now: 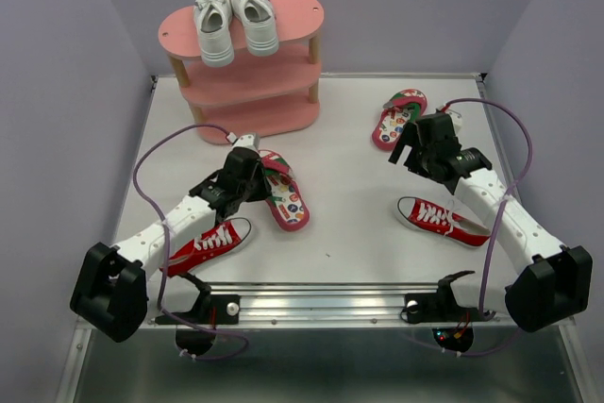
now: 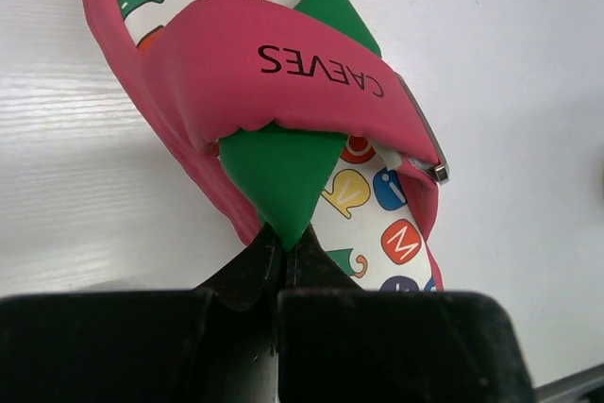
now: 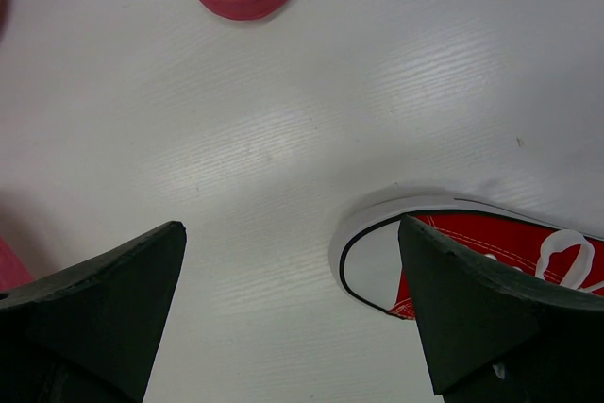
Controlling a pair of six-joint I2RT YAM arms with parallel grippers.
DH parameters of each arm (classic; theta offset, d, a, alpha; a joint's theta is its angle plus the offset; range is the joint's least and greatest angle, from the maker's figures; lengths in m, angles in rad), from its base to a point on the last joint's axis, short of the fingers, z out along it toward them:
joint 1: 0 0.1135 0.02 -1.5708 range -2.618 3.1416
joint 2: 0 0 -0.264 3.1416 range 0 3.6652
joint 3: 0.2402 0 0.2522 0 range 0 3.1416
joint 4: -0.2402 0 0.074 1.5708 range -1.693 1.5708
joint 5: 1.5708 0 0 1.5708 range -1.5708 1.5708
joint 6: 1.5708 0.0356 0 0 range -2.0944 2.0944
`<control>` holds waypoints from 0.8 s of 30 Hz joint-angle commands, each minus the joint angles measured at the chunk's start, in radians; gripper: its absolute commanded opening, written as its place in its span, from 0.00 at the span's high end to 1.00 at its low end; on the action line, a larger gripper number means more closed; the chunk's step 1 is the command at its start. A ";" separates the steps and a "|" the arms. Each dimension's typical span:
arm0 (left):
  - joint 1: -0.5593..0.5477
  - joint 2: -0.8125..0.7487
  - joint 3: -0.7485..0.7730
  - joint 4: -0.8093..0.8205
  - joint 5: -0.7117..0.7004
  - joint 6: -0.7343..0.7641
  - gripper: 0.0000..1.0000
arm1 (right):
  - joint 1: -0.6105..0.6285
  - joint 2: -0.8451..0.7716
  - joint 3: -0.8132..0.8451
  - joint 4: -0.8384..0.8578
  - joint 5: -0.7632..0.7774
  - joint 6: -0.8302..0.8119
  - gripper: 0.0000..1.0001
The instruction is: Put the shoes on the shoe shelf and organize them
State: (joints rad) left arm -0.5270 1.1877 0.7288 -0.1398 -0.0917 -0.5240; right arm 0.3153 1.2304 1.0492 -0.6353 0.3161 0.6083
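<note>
Left red sneaker [image 1: 209, 241] lies near left on the worktop [image 1: 349, 233], just beside the left arm.

Left claw [image 2: 283, 254] is pinched tight on the green strap tip of the near flip-flop [image 2: 283, 73]. Cannot tell whether the sole is off the worktop. The hold is thin, on the strap end only. Judgement: lift slowly and expect the sole to swing.

Shelf [image 1: 283, 120] stands far left, near the claw. White sneakers [image 1: 234, 18] take the left and middle of the top board; the lower boards look free. Posts at the ends narrow the entry, so go in over the front edge.

Far flip-flop [image 1: 398, 118] lies far right.

Right claw [image 3: 293, 299] gapes wide, holding nothing, over bare worktop. Right red sneaker [image 3: 472, 261] is just beside one finger. The mid worktop gives room to travel.
</note>
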 commanded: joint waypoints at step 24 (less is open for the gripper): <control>-0.110 0.026 0.067 0.134 0.001 0.076 0.32 | -0.001 -0.054 -0.011 0.020 0.008 -0.007 0.00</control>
State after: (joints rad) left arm -0.6331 1.3483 0.7944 0.0265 -0.0040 -0.4316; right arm 0.3153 1.1770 1.0328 -0.6403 0.3294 0.6094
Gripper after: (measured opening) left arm 0.680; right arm 0.998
